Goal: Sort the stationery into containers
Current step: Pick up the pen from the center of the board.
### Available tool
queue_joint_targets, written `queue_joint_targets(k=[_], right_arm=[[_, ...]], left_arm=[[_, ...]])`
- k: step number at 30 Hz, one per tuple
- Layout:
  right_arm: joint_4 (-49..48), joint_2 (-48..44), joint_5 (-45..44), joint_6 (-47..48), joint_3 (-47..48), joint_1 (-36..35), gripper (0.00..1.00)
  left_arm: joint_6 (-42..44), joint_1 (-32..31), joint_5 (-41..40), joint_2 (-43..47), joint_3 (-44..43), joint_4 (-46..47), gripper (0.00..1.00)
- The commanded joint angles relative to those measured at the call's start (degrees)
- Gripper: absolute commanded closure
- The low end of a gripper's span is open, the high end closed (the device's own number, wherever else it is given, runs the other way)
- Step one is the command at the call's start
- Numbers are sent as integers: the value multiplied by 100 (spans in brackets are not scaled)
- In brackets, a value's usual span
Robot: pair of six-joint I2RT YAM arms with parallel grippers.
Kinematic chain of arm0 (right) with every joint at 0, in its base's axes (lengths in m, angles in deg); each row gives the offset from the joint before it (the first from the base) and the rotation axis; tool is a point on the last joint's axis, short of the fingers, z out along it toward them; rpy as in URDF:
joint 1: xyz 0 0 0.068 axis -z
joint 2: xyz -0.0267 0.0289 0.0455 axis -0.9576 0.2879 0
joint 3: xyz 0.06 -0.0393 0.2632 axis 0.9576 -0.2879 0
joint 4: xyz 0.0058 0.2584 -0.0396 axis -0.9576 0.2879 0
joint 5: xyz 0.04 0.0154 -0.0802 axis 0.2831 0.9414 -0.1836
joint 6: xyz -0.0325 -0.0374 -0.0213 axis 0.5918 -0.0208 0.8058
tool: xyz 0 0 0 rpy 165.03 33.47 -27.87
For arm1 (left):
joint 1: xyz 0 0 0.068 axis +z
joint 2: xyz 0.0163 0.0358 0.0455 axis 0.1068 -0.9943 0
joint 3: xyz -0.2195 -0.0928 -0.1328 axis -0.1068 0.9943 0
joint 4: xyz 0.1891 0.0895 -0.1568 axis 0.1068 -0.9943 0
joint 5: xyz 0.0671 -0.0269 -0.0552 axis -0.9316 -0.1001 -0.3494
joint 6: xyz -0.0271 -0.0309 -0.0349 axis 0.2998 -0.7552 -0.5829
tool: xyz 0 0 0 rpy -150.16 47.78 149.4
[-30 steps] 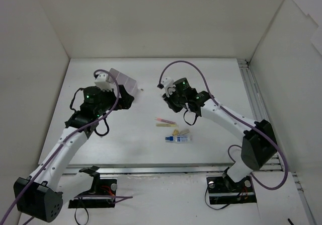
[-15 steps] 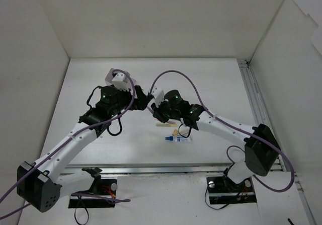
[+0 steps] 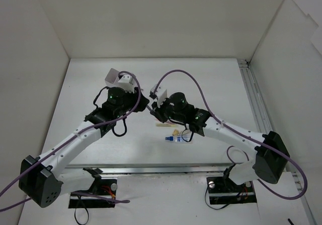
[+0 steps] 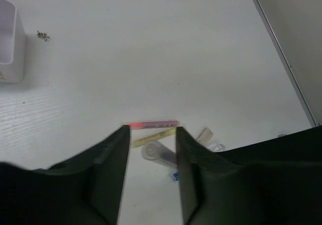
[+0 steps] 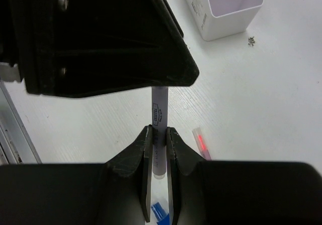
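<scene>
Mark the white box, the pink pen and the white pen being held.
white box [image 5: 234, 22], right wrist view, near wall
pink pen [image 4: 153, 125], left wrist view, mid-barrel
white pen [image 5: 159, 106], right wrist view, printed barrel

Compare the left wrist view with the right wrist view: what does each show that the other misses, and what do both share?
Only the left wrist view: the yellow pen and the tan eraser bit, seen past the parted jaws of the left gripper. Only the right wrist view: the right gripper, jaws shut on the white pen. Both: the white box, the pink pen and the dark speck beside the box.
</scene>
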State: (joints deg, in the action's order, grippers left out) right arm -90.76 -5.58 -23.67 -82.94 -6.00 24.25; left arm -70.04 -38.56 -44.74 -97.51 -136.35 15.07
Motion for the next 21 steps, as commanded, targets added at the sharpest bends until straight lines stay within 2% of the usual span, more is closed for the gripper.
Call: queue_joint_targets(k=[1,3,4,5,9,11,12,14,15,16,18,21], right_arm=[[-592,-168,-169,-63,62,-82,100],[-627,-141,-300,-63,88,-108,100],[-636,-132,-318,-72,106,-100,100],[-654,-124,-336,-72,115,-91,100],[-628,-80,-607,-194,159,-108,93],[-593,-97,-731,-256,176,-117,80],[-584,-132,-836,-265,185,-117,79],[-592,-185,-898,-317,159,-108,59],[-619,-246,-959,-344,132,-108,43],[-654,-290,-1012,-353,89,-108,2],[-733,-457,-1109,-353,10,-91,2],[-742,-763,-1837,-739,-210,-91,2]], left_arm=[[71,-97,6,25,-388,378,70],[71,-97,24,-1,-397,369,81],[80,-97,42,-19,-397,343,95],[71,-97,16,-19,-405,317,100],[141,-97,-185,77,-441,281,100],[185,-97,-318,147,-458,281,100],[203,-97,-484,209,-458,281,100],[255,-97,-652,244,-510,255,100],[290,-97,-1070,271,-554,255,100],[326,-97,-1231,280,-607,46,100],[361,-10,-1521,288,-748,-35,100],[466,464,-1733,288,-801,35,100]])
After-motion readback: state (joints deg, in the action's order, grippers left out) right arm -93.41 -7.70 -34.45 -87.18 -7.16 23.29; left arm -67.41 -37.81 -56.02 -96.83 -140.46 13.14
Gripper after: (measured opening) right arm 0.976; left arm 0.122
